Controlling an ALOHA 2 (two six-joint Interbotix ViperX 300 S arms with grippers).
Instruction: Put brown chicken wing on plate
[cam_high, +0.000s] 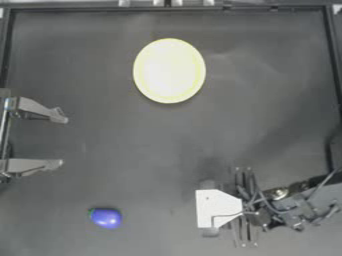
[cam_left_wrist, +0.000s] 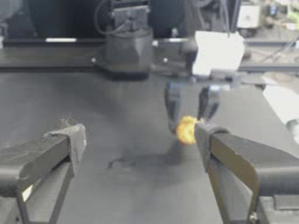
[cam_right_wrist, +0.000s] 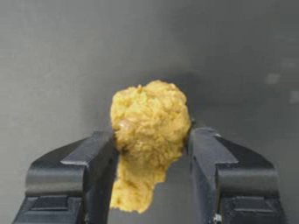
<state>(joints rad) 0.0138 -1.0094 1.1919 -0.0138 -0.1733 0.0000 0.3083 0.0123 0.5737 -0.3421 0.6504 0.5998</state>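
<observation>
Two dark jaws of my right gripper (cam_right_wrist: 153, 144) pinch the lumpy, yellow-tan chicken wing (cam_right_wrist: 151, 127) mid-body near the table's front edge; it looks light, crumbly.

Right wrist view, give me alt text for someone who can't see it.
The right gripper has its two dark jaws closed on either side of a lumpy yellow-tan chicken wing. Behind it lies only the dark table.

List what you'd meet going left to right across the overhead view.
Left gripper, open at the left edge → blue eggplant → plate → right gripper, holding the brown chicken wing, which its wrist view shows.
</observation>
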